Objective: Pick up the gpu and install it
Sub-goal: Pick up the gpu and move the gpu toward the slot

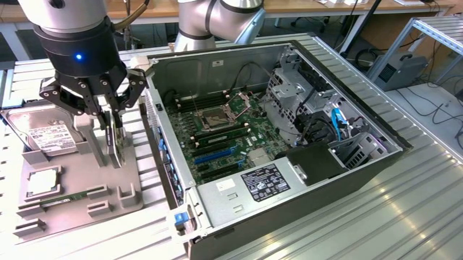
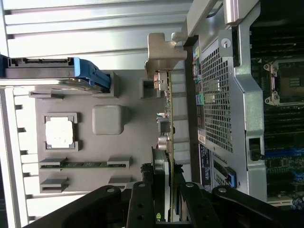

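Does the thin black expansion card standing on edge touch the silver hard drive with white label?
Apart: exterior view shows grey holder between card and hard drive.

gpu (image 1: 116,149) top hidden between tool (image 1: 110,122) fingers, hard drive (image 1: 43,135) partly behind tool, power-supply label (image 1: 265,182) unreadable

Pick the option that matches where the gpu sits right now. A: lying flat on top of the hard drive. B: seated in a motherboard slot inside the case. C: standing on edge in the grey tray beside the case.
C: the gpu stands on edge in the grey tray, outside the open case.
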You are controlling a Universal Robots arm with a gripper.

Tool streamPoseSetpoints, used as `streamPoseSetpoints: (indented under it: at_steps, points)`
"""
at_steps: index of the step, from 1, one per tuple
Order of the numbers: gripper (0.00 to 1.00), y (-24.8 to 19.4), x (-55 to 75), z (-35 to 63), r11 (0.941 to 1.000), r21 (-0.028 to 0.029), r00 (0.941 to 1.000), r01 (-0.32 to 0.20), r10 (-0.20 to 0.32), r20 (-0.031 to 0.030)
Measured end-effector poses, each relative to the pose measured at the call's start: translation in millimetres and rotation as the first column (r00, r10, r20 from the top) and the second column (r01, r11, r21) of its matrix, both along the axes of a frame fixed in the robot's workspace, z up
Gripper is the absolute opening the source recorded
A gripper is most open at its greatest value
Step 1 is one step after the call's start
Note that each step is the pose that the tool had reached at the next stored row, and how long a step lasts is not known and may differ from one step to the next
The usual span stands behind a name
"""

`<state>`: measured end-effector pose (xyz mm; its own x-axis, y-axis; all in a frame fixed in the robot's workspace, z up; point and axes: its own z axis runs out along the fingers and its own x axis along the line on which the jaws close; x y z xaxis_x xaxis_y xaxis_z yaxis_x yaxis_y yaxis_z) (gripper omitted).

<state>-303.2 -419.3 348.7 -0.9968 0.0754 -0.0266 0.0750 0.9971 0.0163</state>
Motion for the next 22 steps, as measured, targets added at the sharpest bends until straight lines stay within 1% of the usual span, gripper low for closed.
streamPoseSetpoints:
  at_steps: [10, 22]
  points:
    - [0.27, 0.0, 0.0, 4.3, 1.0000, 0.0000, 1.0000, 0.000, 0.000, 0.0000]
    - [0.27, 0.0, 0.0, 7.1, 1.0000, 0.0000, 1.0000, 0.000, 0.000, 0.0000]
